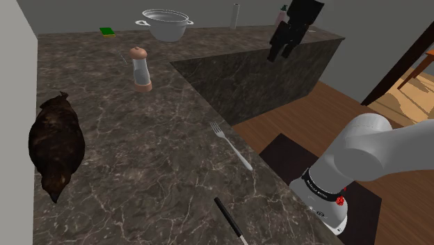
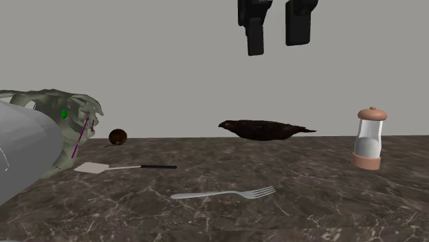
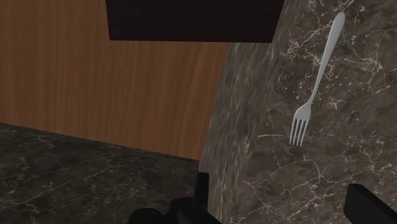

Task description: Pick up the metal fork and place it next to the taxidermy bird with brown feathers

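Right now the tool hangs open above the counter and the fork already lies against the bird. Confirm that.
Wrong on the fork: it lies alone near the edge of the counter, well apart from the bird, as the shoulder view shows. The tool does hang open above the counter.

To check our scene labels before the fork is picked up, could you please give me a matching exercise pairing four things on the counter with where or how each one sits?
Things:
1. fork
2. brown bird
3. grinder
4. pot

Places or states:
A. stands upright, with a brownish cap
B. lies flat near the edge of the counter, by the wood floor
C. lies along the wall at the shoulder view's left
D. sits at the counter's far end

Pairs: 1-B, 2-C, 3-A, 4-D.
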